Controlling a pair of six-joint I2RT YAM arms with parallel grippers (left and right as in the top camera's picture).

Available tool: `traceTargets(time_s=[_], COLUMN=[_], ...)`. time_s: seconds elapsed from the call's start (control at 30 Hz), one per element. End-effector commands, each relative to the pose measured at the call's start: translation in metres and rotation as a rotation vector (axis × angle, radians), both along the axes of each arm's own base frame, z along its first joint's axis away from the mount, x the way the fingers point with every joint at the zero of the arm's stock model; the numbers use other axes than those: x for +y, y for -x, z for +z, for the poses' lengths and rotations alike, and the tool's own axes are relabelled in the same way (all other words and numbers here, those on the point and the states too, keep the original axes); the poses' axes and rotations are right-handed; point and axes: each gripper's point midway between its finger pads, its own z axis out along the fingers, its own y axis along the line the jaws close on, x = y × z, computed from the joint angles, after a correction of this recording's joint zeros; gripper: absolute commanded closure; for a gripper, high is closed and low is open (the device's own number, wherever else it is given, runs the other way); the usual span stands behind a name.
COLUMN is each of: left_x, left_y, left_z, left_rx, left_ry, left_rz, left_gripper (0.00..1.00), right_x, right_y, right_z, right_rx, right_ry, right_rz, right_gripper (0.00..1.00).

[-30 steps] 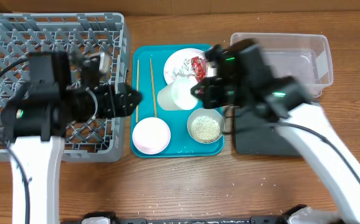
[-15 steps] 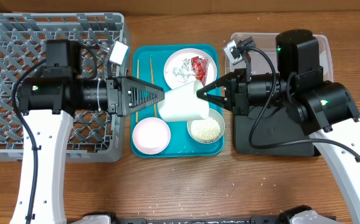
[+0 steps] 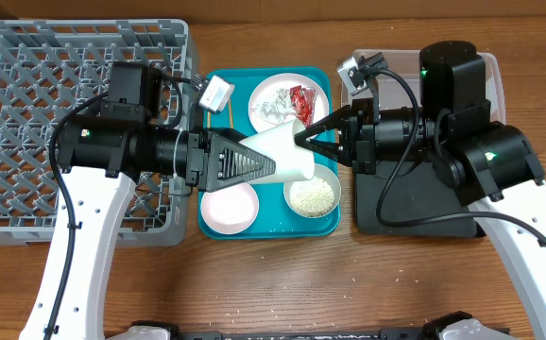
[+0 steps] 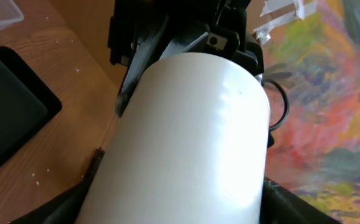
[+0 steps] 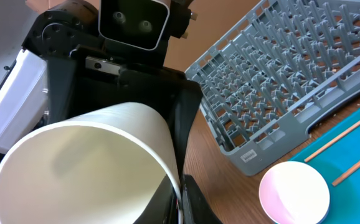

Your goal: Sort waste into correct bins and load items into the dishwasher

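Both arms reach inward; left tool [image 3: 264, 157] spread wide, right tool [image 3: 302, 142] pinched (tips facing).

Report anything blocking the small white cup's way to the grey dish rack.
Nothing visible does. The small white cup, held over the teal tray between the left gripper and right gripper, has open air to the grey lattice dish rack.

Teal tray [image 3: 271, 215] on wooden tabletop [image 3: 273, 283].
Flat, rectangular, round-cornered, low-rimmed; set near mid-tabletop, long sides running front to back. Brown wood grain all round, dotted with a few white specks [image 4: 38, 181] in the left wrist view. Behind, in that same view, a blurred multicoloured surface [image 4: 336, 93] of reds, yellows and greens, nature unclear.
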Motion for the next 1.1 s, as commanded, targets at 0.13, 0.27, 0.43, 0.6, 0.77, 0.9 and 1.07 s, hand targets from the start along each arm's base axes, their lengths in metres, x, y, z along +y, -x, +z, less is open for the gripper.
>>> traceTargets(time_s=[0.13,0.27,0.43,0.6,0.77,0.9,1.07], left_x=[0.001,0.001,0.002,0.039,0.126,0.196,0.277], left_y=[0.003,0.001,-0.006,-0.046,-0.070,-0.054,-0.017], left_z=[0.006,0.007,-0.001,-0.050,-0.100,-0.139,-0.168], left_rx=[-0.039,-0.063,-0.099,0.028,0.270,0.523,0.808], left_ry=[0.032,0.034,-0.014,-0.309,-0.594,-0.847,-1.147], left_rz=[-0.007,-0.007,0.020,0.269,0.607,0.836,1.129], left_gripper=[0.32,0.36,0.31,0.41,0.42,0.44,0.50], right_x=[0.001,0.001,-0.003,-0.044,-0.080,-0.096,-0.113], right_y=[0.005,0.007,0.006,-0.008,-0.010,-0.010,-0.003], right_z=[0.010,0.008,0.006,0.021,0.015,-0.022,-0.056], right_rx=[-0.032,-0.012,0.010,-0.001,0.091,0.221,0.351], right_ry=[-0.013,-0.006,-0.001,-0.016,0.028,0.179,0.320], right_rz=[0.015,0.015,0.002,-0.142,-0.308,-0.450,-0.538], right_gripper=[0.96,0.96,0.44,0.27,0.25,0.23,0.23])
